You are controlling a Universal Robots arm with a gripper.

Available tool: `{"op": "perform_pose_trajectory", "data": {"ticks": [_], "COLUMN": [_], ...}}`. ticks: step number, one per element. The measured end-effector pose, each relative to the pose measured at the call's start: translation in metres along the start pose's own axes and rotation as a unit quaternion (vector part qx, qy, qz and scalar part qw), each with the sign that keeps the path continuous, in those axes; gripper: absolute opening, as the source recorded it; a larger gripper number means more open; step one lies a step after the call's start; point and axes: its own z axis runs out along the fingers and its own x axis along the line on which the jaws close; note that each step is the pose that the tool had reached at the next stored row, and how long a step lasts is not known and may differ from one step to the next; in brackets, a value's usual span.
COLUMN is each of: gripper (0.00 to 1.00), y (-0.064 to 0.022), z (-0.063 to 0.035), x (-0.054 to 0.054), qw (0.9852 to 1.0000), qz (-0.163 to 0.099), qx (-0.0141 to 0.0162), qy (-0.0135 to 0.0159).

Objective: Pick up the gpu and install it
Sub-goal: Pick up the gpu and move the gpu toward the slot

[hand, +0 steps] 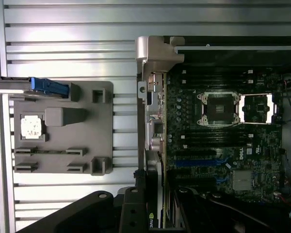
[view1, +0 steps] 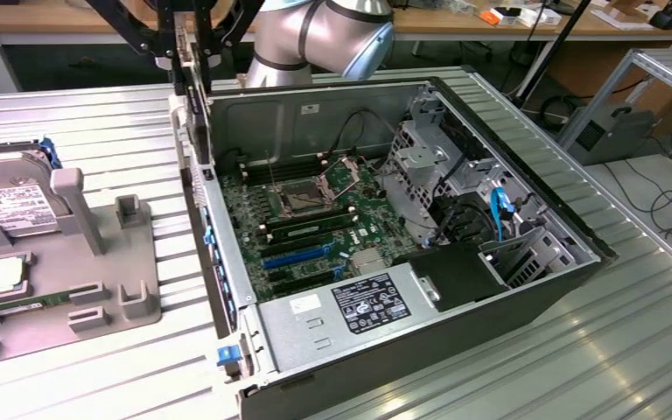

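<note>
**Entry: end effector and card**
- Gripper (view1: 192, 54): black fingers clamped on the gpu (view1: 200, 118).
- Card held upright and edge-on, hanging below the fingers.
- Position: over the rear wall of the open computer case (view1: 312, 101), on the case's side toward the exterior view's left.
- Not seated. Raised beside the motherboard (view1: 312, 219), apart from the blue expansion slots (view1: 295, 255).

**Entry: wrist view**
- Gripper (hand: 155, 196) looking straight down along the gpu (hand: 150, 217).
- Thin card pinched between dark fingers (hand: 133, 213), one on each face.
- Tan board edge and a small green logo on the dark face, neither legible from the exterior view.
- Card in line with the case's rear wall, just beside the motherboard (hand: 223, 141) and near the blue slots (hand: 194, 162).
- Processor socket (hand: 218, 108) seen squarely from above, with its frame folded open alongside.

**Entry: exterior view**
- Silver arm joint (view1: 325, 35) behind the case.
- Card's height above the case floor apparent here.
- Power supply with black label (view1: 371, 302) at the near end of the case.
- Drive cage (view1: 430, 166) and blue cable (view1: 500, 210) toward the exterior view's right.

**Entry: surroundings**
- Grey fixture tray (view1: 91, 289) on the slatted metal table (view1: 616, 350), well apart from the card.
- Hard drive with white label (view1: 10, 206) resting on the tray.
</note>
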Motion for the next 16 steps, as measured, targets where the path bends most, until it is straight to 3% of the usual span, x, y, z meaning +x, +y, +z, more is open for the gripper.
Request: {"op": "perform_pose_trajectory", "data": {"ticks": [16], "gripper": [0.27], "y": [0.0006], "z": [0.0009], "x": [-0.034], "qw": [1.0], "qz": [0.0], "qx": [0.0012], "qy": [0.0]}}
